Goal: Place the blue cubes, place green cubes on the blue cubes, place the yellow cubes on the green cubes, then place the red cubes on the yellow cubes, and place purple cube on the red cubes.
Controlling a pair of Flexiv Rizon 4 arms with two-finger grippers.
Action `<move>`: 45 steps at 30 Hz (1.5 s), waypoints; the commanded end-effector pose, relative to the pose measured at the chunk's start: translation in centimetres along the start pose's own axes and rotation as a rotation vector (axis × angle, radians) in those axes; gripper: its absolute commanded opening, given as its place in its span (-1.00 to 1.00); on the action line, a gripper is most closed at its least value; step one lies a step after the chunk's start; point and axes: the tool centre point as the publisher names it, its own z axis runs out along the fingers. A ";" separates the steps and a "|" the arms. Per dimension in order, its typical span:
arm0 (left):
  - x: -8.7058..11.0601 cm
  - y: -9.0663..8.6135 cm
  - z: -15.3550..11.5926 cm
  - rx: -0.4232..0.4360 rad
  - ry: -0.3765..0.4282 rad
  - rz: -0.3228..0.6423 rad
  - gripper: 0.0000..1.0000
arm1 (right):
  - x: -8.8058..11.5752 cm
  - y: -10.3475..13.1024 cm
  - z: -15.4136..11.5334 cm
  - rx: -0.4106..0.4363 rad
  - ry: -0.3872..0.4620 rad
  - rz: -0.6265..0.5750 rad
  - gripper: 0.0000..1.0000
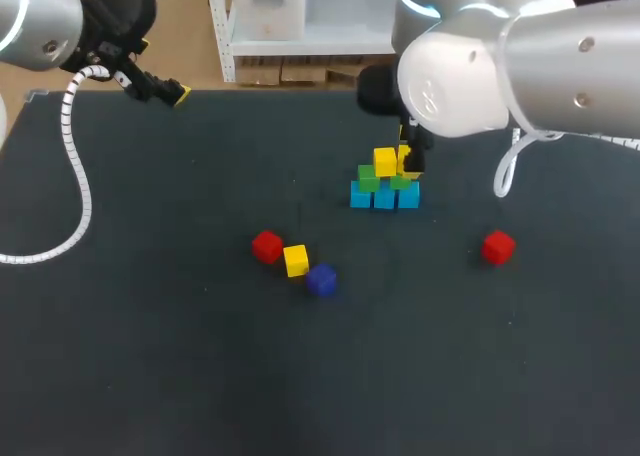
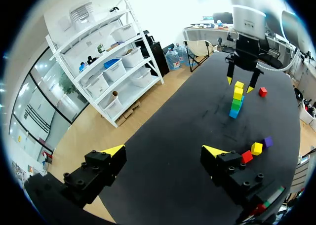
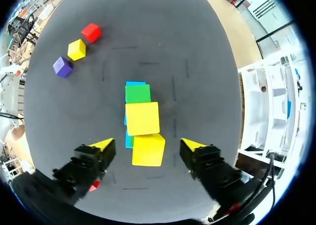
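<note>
A stack stands mid-table: blue cubes (image 1: 385,198) at the base, green cubes (image 1: 368,179) on them, and two yellow cubes (image 1: 385,161) on top. My right gripper (image 3: 146,145) hangs open straight above it. The nearer yellow cube (image 3: 148,149) lies between its fingers with a gap on each side, beside the second yellow cube (image 3: 142,118). Loose on the table are a red cube (image 1: 267,246), a yellow cube (image 1: 296,260), a purple cube (image 1: 321,280) and another red cube (image 1: 498,246). My left gripper (image 2: 164,151) is open and empty at the far left edge.
The three loose cubes lie close together left of and nearer than the stack. The lone red cube (image 2: 263,91) sits off to the stack's right. My left arm's white cable (image 1: 75,166) hangs over the table's left side.
</note>
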 end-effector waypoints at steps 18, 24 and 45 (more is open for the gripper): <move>0.1 0.1 0.0 0.005 -0.005 0.003 1.00 | 1.7 -0.3 -0.6 -0.007 -0.028 0.034 1.00; 0.1 0.1 0.0 0.005 -0.005 0.003 1.00 | 1.3 -0.2 -0.6 -0.008 -0.027 0.024 0.67; 0.1 0.1 0.0 0.005 -0.005 0.003 1.00 | 1.3 -0.2 -0.4 -0.004 -0.013 0.009 -0.02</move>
